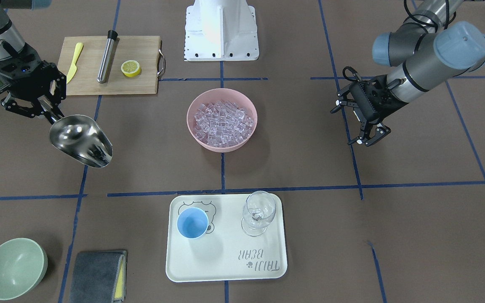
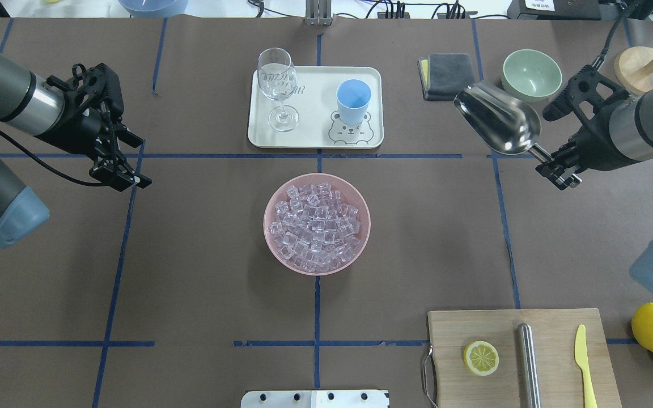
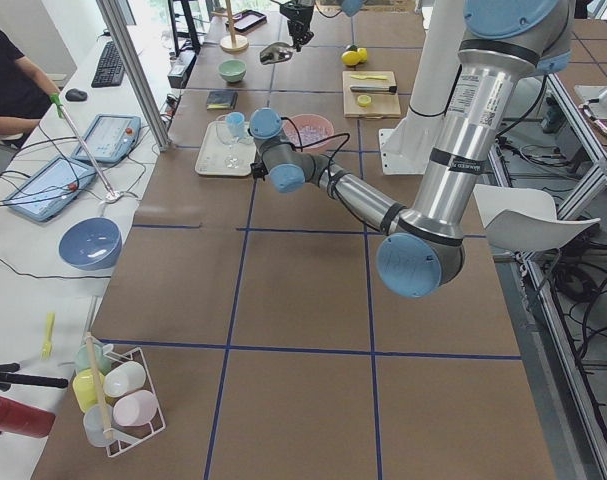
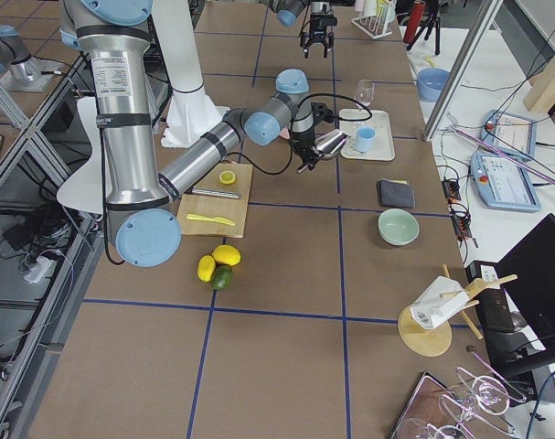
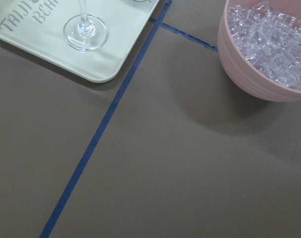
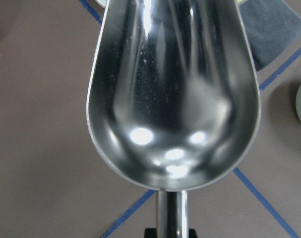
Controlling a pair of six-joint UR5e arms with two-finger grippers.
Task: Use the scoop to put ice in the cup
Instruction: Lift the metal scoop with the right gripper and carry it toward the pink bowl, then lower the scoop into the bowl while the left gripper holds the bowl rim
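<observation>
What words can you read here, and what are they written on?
"TAIJI BEAR": printed on the tray, by the wine glass; it reads upside down in the front-facing view.
The tablet screens on the side desk: too small to read.
The scoop, cup and pink bowl: no writing shows on them.

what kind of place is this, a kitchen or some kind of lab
Most likely a robotics lab, not a real kitchen: two robot arms reach over a table gridded with blue tape, and a person is at a side bench with tablets and a keyboard.
</observation>
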